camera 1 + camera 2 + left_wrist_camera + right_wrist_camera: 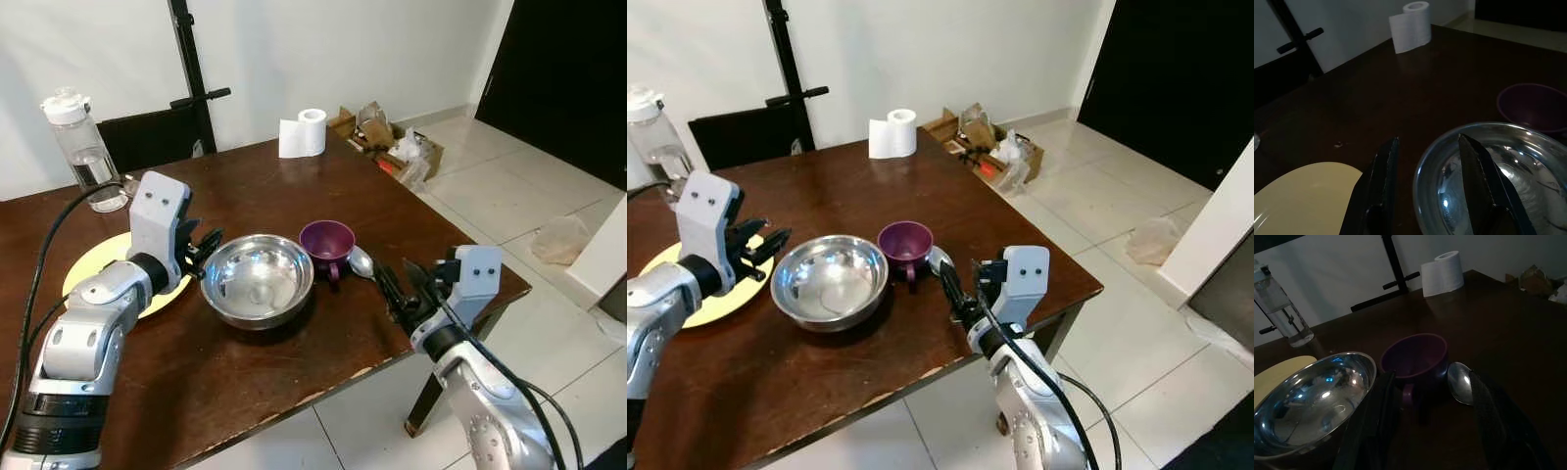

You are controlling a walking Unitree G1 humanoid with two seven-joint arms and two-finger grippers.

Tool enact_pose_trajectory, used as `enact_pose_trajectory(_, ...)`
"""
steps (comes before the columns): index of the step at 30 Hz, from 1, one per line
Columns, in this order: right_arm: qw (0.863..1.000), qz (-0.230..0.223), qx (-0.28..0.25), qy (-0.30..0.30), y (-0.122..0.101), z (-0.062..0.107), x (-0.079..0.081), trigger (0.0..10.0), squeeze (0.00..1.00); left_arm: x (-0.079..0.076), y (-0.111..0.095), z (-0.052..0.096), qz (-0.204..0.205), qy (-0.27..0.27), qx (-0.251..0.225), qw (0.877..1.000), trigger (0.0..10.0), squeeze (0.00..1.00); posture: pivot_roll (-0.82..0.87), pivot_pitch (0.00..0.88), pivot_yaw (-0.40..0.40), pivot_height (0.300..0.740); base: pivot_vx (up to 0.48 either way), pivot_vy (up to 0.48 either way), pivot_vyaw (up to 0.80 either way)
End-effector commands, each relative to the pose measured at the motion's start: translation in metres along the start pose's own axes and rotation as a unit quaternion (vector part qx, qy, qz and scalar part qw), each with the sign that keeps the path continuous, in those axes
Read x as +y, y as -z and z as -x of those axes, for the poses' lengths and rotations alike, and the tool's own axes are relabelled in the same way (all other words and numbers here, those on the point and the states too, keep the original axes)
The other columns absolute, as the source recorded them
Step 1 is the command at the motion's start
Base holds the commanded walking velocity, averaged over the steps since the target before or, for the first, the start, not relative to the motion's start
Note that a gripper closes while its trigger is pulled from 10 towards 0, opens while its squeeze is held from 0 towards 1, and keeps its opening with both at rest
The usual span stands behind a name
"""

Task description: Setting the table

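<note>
Left gripper (pixel 203 250) sits low over the dark brown wooden table (pixel 284 186), fingers spread apart, holding nothing. Its wrist view shows one finger over the rim of the shiny round steel bowl (pixel 257 279) and the other over the bare strip of wood between that bowl and the flat pale yellow plate (pixel 83 272); contact with the rim cannot be confirmed. Right gripper (pixel 399 285) hovers at the table's near right corner, fingers likewise parted and empty, pointing toward the small purple cup (pixel 327 245) and the metal spoon (pixel 361 261).

Layout: bowl near the table's middle, toward the front. Plate just beside it on the robot's left, partly under the left forearm. Cup stands upright just beside the bowl on the right, handle facing the front edge. Spoon lies flat just right of the cup, bowl end close against it, touching or not unclear.

Edges and room: front edge runs diagonally, with pale chipped spots along it. Right corner lies close under the right gripper; beyond it, light tiled floor (pixel 509 196). Broad bare wood stretches behind the bowl and cup up to the white paper roll (pixel 303 133) standing near the far edge. Clear plastic water bottle with white cap (pixel 81 149) stands at the far left, well apart from the bowl. Open cardboard box of clutter (pixel 390 143) rests on the floor past the far right corner.
</note>
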State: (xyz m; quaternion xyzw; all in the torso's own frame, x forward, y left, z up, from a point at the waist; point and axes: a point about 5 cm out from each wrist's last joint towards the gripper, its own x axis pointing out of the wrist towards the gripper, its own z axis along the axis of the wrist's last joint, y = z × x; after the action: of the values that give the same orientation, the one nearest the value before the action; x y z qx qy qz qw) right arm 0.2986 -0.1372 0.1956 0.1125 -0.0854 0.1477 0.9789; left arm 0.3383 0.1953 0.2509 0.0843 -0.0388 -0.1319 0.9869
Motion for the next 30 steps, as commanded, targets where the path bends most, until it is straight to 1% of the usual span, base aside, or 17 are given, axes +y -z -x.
enact_pose_trajectory(1,1.0,0.001,0.003,0.001,0.0025,-0.0008,0.0005,10.0,0.0,0.0049,0.0008,-0.0005,0.002,-0.022,-0.001,1.0,10.0,0.0,0.01,0.089,0.092,0.74,0.48,0.0,0.0)
enact_pose_trajectory(4,1.0,0.003,0.003,0.001,0.0028,-0.0007,0.0008,10.0,0.0,0.0054,-0.0008,-0.0011,-0.004,-0.036,-0.008,0.999,10.0,0.0,0.01,0.089,0.092,0.74,0.48,0.0,0.0)
enact_pose_trajectory(22,1.0,0.007,0.004,0.001,0.0034,-0.0006,0.0003,10.0,0.0,0.0031,-0.0037,-0.0037,-0.016,-0.044,-0.024,0.999,10.0,0.0,0.0,0.088,0.09,0.74,0.479,0.0,0.0)
enact_pose_trajectory(27,1.0,0.007,0.004,0.001,0.0034,-0.0005,0.0002,10.0,0.0,0.0026,-0.0057,-0.0041,-0.018,-0.044,-0.027,0.998,10.0,0.0,0.0,0.088,0.092,0.74,0.057,0.0,0.0)
enact_pose_trajectory(30,1.0,0.008,0.003,0.002,0.0032,0.0,-0.0005,10.0,0.0,-0.004,-0.0091,-0.0033,-0.02,-0.017,-0.032,0.999,10.0,0.0,0.0,0.086,0.095,0.74,0.0,0.0,0.0)
